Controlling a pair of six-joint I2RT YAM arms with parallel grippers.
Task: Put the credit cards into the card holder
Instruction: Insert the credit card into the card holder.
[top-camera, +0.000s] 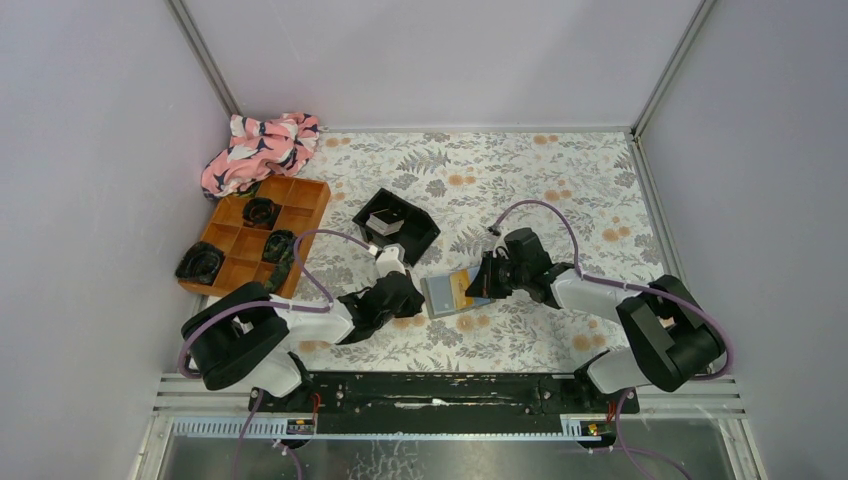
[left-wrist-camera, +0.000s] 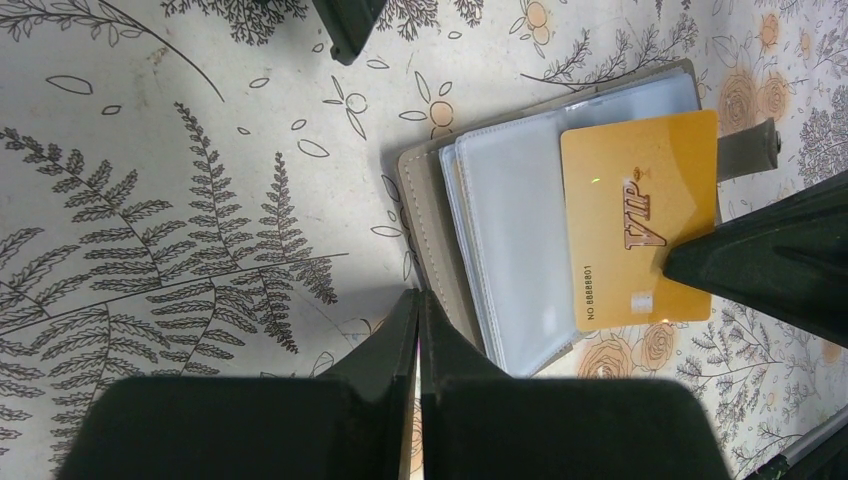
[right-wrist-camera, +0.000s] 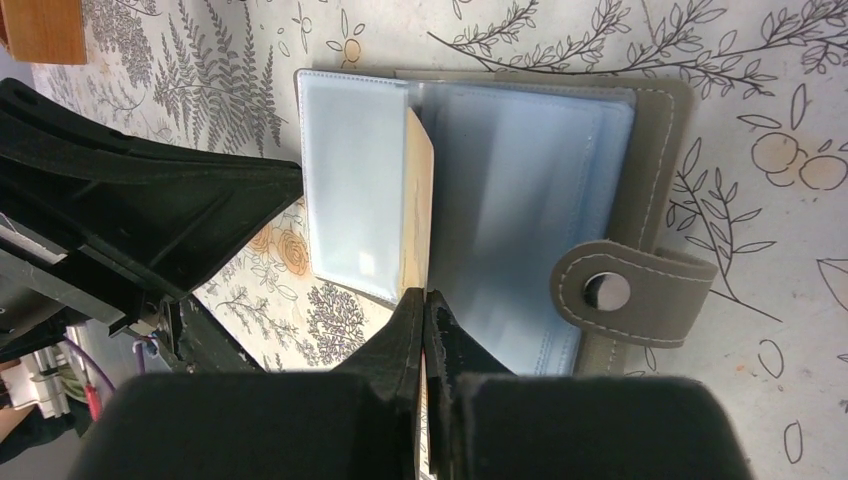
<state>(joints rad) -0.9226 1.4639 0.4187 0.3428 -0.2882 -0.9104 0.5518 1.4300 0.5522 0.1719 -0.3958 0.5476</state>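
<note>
One card (left-wrist-camera: 640, 215) (gold), seemingly above holder (left-wrist-camera: 418, 215)

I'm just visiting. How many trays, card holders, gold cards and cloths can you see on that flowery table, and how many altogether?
trays: 2 (orange tray, black tray)
card holder: 1
gold card: 1
pink cloth: 1
total: 5

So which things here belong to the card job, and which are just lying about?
Job: gold card, card holder, pale card in the black tray.
Lying about: orange compartment tray, dark items in it, pink floral cloth.
</note>
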